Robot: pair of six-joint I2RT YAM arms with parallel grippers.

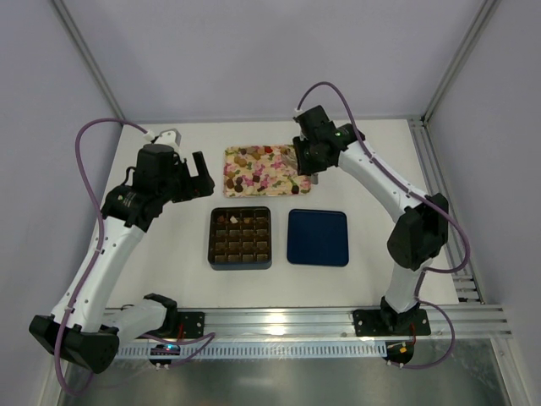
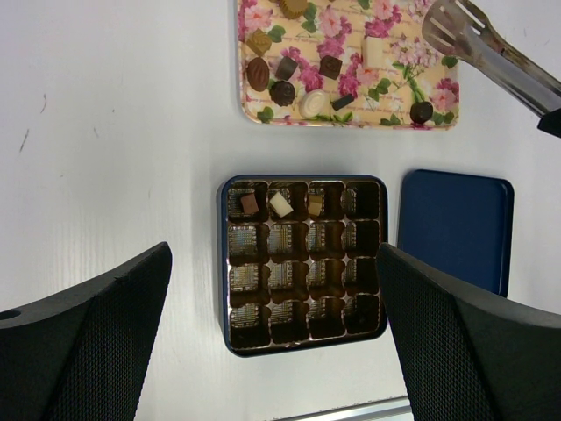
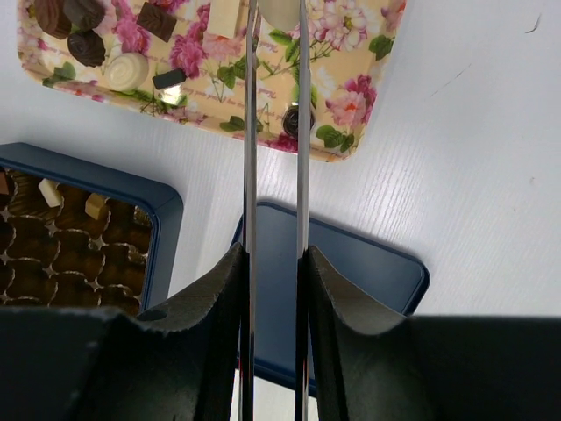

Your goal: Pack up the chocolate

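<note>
Chocolate pieces, brown, dark and cream-white, lie scattered on a floral tray. Three pieces sit in the top row of the dark box with its grid of cells. My left gripper hangs open left of the tray, with nothing between its fingers. My right gripper is shut on metal tongs, which reach out over the tray. The tong tips stand on either side of a cream-white piece at the frame's top edge. I cannot tell whether it is pinched.
A flat navy-blue lid lies on the table right of the box. The tongs cross the tray's right end in the left wrist view. A metal rail runs along the near edge.
</note>
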